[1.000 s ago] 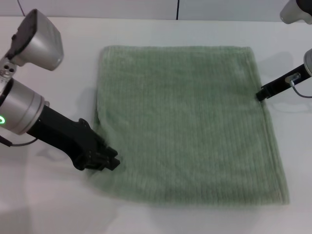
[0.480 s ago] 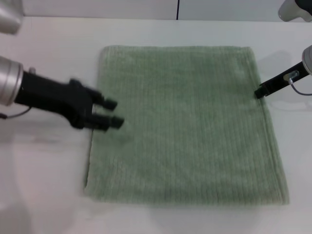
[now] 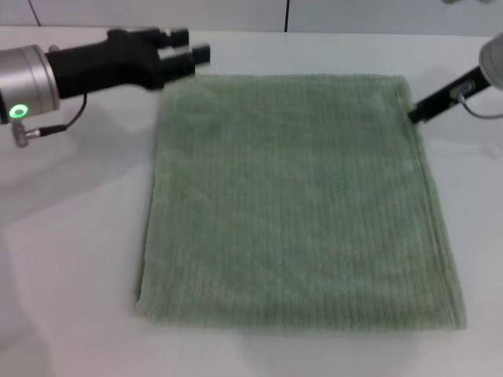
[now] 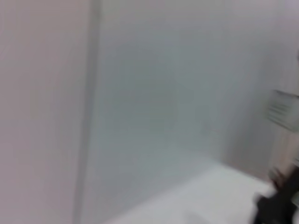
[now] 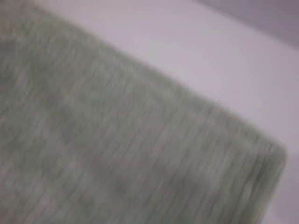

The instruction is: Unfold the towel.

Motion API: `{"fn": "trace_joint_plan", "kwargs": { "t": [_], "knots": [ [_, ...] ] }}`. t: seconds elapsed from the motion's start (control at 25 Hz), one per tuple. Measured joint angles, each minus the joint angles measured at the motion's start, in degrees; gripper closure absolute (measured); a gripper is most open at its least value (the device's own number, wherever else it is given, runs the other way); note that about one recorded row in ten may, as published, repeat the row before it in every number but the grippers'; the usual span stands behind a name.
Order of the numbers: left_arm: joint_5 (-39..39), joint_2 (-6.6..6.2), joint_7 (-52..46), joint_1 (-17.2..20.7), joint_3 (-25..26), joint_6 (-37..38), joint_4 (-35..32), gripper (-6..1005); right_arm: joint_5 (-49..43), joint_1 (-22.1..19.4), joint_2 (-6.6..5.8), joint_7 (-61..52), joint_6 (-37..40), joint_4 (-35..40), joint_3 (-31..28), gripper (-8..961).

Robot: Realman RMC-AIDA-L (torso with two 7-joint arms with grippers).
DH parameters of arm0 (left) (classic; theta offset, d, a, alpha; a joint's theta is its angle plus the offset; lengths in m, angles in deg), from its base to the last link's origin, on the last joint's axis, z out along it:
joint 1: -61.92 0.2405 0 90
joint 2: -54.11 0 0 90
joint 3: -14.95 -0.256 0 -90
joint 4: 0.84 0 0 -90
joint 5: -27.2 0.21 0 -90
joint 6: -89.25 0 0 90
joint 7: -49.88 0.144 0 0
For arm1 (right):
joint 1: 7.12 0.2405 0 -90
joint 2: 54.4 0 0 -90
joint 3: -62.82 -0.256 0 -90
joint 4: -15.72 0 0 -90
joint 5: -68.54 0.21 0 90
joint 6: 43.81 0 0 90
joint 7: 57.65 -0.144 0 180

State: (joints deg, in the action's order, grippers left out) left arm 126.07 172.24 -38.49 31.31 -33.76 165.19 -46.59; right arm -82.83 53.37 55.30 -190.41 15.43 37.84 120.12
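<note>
A plain white table (image 3: 71,259) carries the large pale sage-green terry towel (image 3: 295,200), which lies spread flat near the table's middle, roughly square, its ribbed lines running front to back. The black left gripper (image 3: 195,49) hangs just beyond the towel's far left corner, fingers (image 3: 178,35) slightly apart, holding nothing. The slim black right gripper (image 3: 414,115) meets the towel's far right edge; whether its jaws are apart or together cannot be told.
</note>
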Motion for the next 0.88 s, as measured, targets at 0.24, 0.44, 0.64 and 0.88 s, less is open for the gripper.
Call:
{"fn": "trace_joint_plan", "kwargs": {
  "t": [0.24,0.44,0.64,0.88],
  "knots": [
    [-23.44,0.25,17.79,-3.23,0.23,-12.17,16.82,506,-1.28,2.05,1.90,2.61,-6.72,1.34,0.00,955],
    [-43.61,0.41,32.45,-6.85,1.23,-17.38,28.25,509,-1.14,1.33,4.88,7.56,-15.91,2.67,0.00,954],
    [-58.02,0.64,46.96,-10.82,4.44,-19.73,36.68,511,-0.54,-0.93,8.39,11.22,-29.31,3.15,0.08,954],
    [-65.01,0.89,52.77,-12.69,8.73,-20.01,40.09,514,13.08,-5.26,9.59,12.12,-49.50,1.68,12.69,954]
  ]
}}
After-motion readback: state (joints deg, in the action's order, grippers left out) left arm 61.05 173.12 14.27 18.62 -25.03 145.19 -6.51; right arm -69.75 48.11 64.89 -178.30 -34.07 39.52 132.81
